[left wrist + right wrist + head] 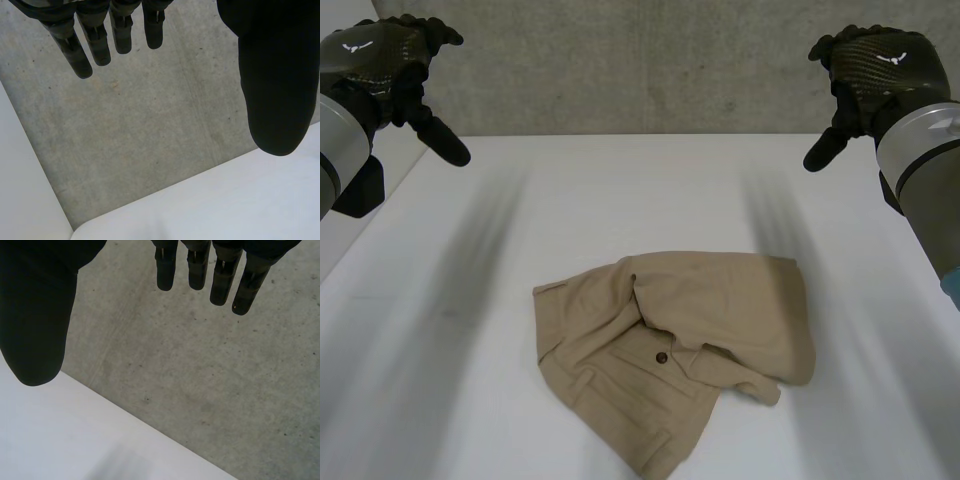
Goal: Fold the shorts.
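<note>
Hovering my left hand (382, 62) and right hand (876, 72), both uncurled and empty, well clear of rumpled khaki shorts (685, 345); I'm planning on flattening before folding.

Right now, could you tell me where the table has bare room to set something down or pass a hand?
The table is bare from the shorts to its far edge, where the left hand and right hand hover open near the corners, and on either side of the shorts. Only the near middle, under the crumpled shorts, is taken.
</note>
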